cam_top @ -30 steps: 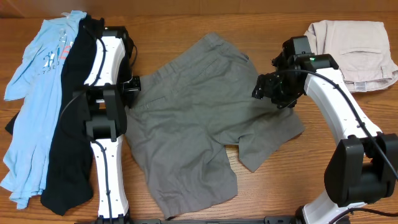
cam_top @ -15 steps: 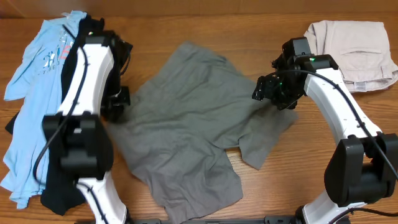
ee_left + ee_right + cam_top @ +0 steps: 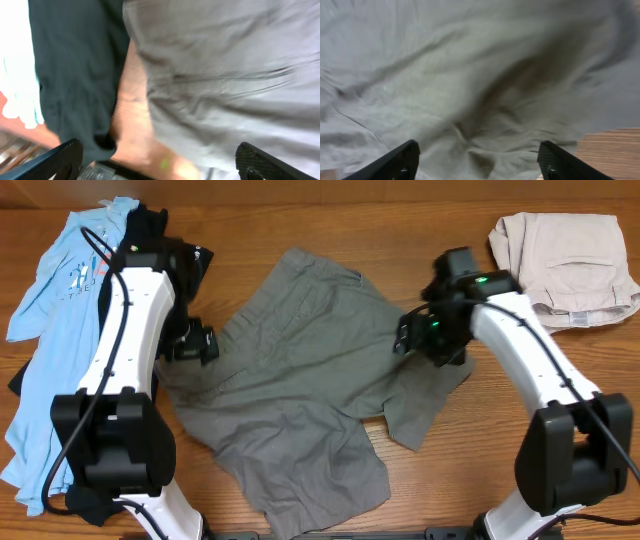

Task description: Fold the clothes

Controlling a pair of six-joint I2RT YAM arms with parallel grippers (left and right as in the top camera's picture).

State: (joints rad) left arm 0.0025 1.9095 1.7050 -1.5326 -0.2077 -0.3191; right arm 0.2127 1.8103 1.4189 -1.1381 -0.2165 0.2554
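Grey-olive shorts (image 3: 300,380) lie spread and wrinkled across the middle of the table. My left gripper (image 3: 197,343) hangs at their left edge, open wide. In its wrist view its fingers (image 3: 60,160) stand far apart over the shorts (image 3: 225,75), a strip of bare wood and the black T-shirt (image 3: 75,65). My right gripper (image 3: 415,335) is over the shorts' right side, open. Its wrist view shows the shorts (image 3: 470,75) below the gripper (image 3: 477,162), with nothing held. At the far left lie a light-blue shirt (image 3: 55,330) and the black T-shirt (image 3: 105,450).
A folded beige garment (image 3: 565,265) sits at the back right corner. Bare wooden table (image 3: 470,470) shows in front of and to the right of the shorts. The left arm stretches over the black T-shirt.
The left gripper has opened and let go of the shorts' left edge after dragging them leftward. The right gripper has shifted a little left over the shorts.
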